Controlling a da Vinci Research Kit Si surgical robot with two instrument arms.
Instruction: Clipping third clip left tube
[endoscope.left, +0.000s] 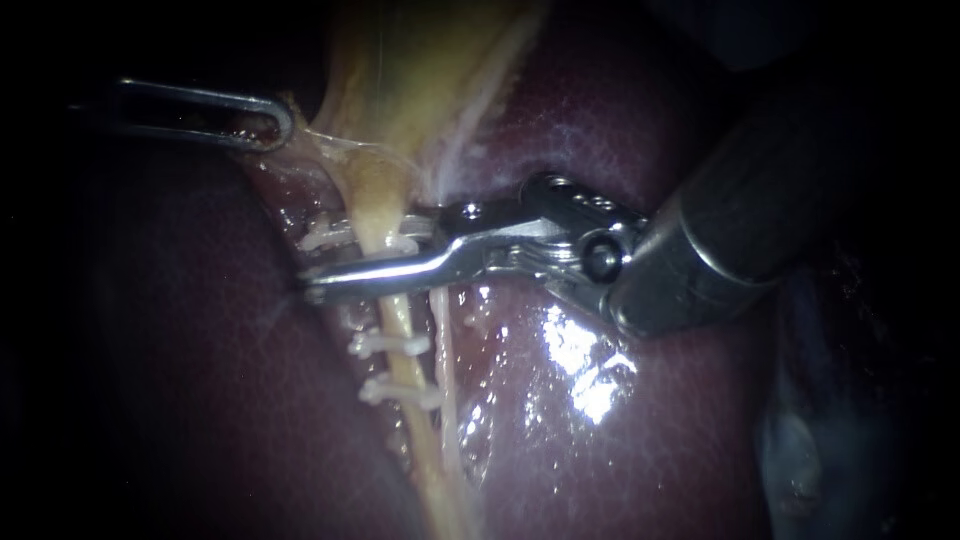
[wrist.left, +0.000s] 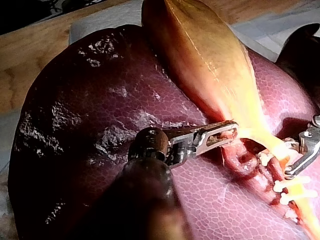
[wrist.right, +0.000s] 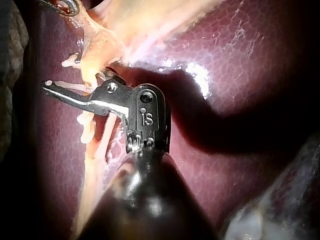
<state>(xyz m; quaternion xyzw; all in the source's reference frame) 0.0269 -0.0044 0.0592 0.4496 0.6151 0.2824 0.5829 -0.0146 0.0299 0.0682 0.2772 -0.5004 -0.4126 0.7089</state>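
Listing from the left of the endoscope view:

- Left instrument (endoscope.left: 278, 126), upper left of frame. Its pincer is closed on a fold at the edge of the gallbladder (endoscope.left: 420, 80), which is yellow and fills the upper centre.
- Left tube (endoscope.left: 402, 325), yellow, centre of frame. It runs from the gallbladder's narrow end down to the lower edge.
- White clip (endoscope.left: 328, 236), set across the left tube just under the gallbladder.
- Two further clips (endoscope.left: 392, 345), lower on the same tube.
- Right tube (endoscope.left: 446, 350), paler, just beside the left tube.
- Right instrument (endoscope.left: 340, 260), entering from the right. Its pincer is open and straddles the left tube, with the white clip in its gap.
- Liver (endoscope.left: 650, 440), dark red, beneath everything.
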